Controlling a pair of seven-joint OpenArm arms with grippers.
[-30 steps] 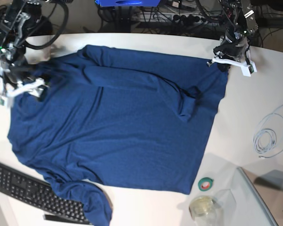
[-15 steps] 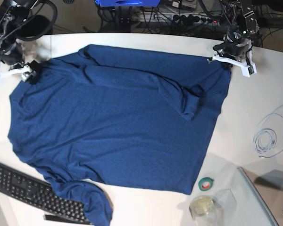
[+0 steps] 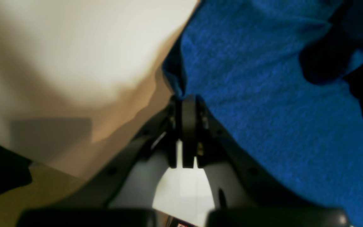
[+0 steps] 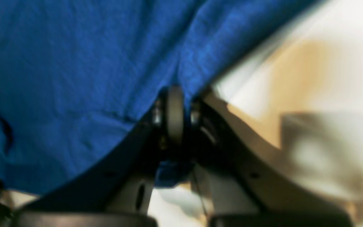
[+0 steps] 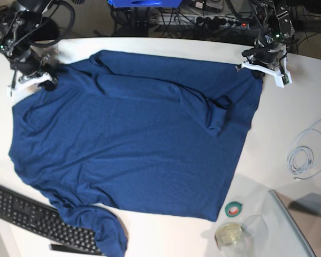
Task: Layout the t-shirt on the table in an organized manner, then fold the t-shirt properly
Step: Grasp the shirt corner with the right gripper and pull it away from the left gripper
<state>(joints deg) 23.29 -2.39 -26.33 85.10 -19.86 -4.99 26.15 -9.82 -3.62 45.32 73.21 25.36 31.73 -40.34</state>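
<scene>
The dark blue t-shirt (image 5: 134,139) lies spread across the white table (image 5: 289,107). One sleeve (image 5: 214,115) is folded over its body and the other (image 5: 104,230) is bunched at the near left. My left gripper (image 5: 255,71) is shut on the shirt's far right corner. In the left wrist view the cloth edge (image 3: 263,94) runs into the closed left gripper (image 3: 186,99). My right gripper (image 5: 49,83) is at the shirt's far left corner. The right wrist view shows the right gripper (image 4: 174,94) shut, with blue fabric (image 4: 74,78) pinched in it.
A black keyboard (image 5: 37,219) lies at the near left, partly under the bunched sleeve. A green tape roll (image 5: 234,209), a clear jar (image 5: 230,234) and a grey tray-like object (image 5: 302,225) sit at the near right. A coiled white cable (image 5: 305,155) rests at the right edge.
My right gripper moved from the shirt's left side up to its far left corner and closed on the fabric. The left gripper kept its hold in place.
</scene>
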